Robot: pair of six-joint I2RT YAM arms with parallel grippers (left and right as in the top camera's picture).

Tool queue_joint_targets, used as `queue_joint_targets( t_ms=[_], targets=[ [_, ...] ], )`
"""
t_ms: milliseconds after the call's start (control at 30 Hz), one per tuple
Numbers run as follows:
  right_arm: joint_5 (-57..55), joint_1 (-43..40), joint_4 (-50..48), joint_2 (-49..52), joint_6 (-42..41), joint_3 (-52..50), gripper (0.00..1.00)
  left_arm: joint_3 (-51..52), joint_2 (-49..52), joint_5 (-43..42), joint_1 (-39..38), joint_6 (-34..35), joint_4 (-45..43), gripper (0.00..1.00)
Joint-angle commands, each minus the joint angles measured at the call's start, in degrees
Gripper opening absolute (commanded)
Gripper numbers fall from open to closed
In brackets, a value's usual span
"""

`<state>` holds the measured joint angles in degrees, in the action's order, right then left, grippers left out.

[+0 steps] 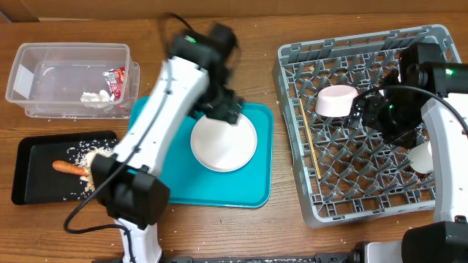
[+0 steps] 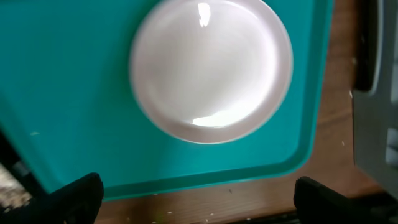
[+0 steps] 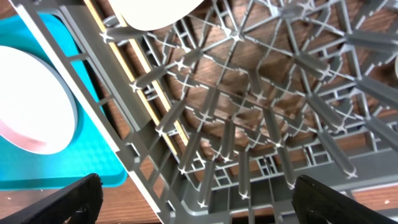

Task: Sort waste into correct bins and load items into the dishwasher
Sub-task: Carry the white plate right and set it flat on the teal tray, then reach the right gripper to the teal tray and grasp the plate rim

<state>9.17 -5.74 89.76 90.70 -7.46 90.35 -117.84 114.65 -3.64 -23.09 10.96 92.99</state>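
Left gripper (image 2: 199, 200): closest to its wrist lens, with two dark fingertips spread wide and nothing between them, over the teal tray (image 2: 74, 93).
Right gripper (image 3: 200, 199): two fingertips spread wide and holding nothing, over the dish rack (image 3: 155, 180).
Plate (image 1: 224, 142): one, round and white, lying flat on the teal tray below the left gripper.
Bowl (image 1: 336, 101): one, seen clearly inside the dish rack near its far left.
Second white dish (image 1: 422, 157): one, at the rack's right side and half hidden by the right arm; I cannot tell whether it is a cup or a bowl.
Chopsticks (image 1: 307, 142): lying along the rack's left side; the count is unclear.
Clear tub (image 1: 29, 73): holds one red wrapper (image 1: 115, 80) and one white tissue (image 1: 93, 97).
Black tray (image 1: 33, 186): holds one carrot (image 1: 69, 167) beside a scatter of beige scraps (image 1: 91, 157).
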Motion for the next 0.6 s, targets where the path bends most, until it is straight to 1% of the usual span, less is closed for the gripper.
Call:
queue_joint_targets(
  t_ms=[0, 133, 233, 333, 467, 500, 567],
  targets=[
    [1.22, -0.04, -0.92, -0.72, 0.46, 0.85, 1.0, -7.23, -3.56, 7.13, 6.34, 3.13, 3.26, 1.0],
    [5.75, 1.05, -0.96, -0.79, 1.7, 5.6, 1.0, -8.46, -9.44, 7.15, 14.14, 3.48, 3.82, 1.0],
    [8.61, 5.03, -1.77, -0.83, 2.16, 10.75, 1.0, -8.17, -13.79, 6.75, 20.55, 4.61, 3.82, 1.0],
    [8.52, 11.96, -4.85, -0.83, 2.08, 14.14, 1.0, -8.15, -17.73, 5.46, 27.45, 5.4, 3.82, 1.0],
    [8.22, 22.34, -11.69, -0.33, 1.27, 13.57, 1.0, -8.04, -20.74, 2.32, 35.6, 5.35, 3.82, 1.0],
    [7.52, 24.81, -13.31, 0.07, 1.05, 13.0, 1.0, -7.89, -21.11, 1.92, 37.2, 5.33, 3.82, 1.0],
    [2.78, 29.22, -15.65, 1.29, -1.97, 11.87, 1.0, -7.87, -21.35, 1.77, 39.82, 4.81, 3.82, 0.99]
  ],
)
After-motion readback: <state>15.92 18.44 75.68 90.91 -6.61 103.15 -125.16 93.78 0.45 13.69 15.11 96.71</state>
